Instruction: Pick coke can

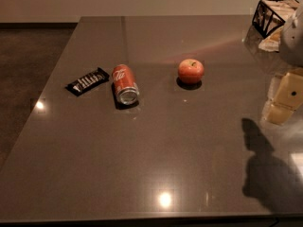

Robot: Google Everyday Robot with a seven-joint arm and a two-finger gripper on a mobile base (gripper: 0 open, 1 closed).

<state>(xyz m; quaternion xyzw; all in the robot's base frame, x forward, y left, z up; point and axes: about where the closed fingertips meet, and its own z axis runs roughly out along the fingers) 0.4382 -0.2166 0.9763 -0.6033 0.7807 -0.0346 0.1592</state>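
The coke can (125, 84) lies on its side on the dark grey table (156, 145), left of the middle, with its silver end towards me. My gripper (282, 102) hangs at the right edge of the view, above the table, far to the right of the can and well apart from it. It holds nothing that I can see. Its shadow falls on the table in front of it.
A red apple (191, 71) stands to the right of the can. A flat black candy bar wrapper (87, 81) lies just left of the can. A black wire basket (272, 14) with pale items stands at the far right corner. The table's left edge borders dark floor.
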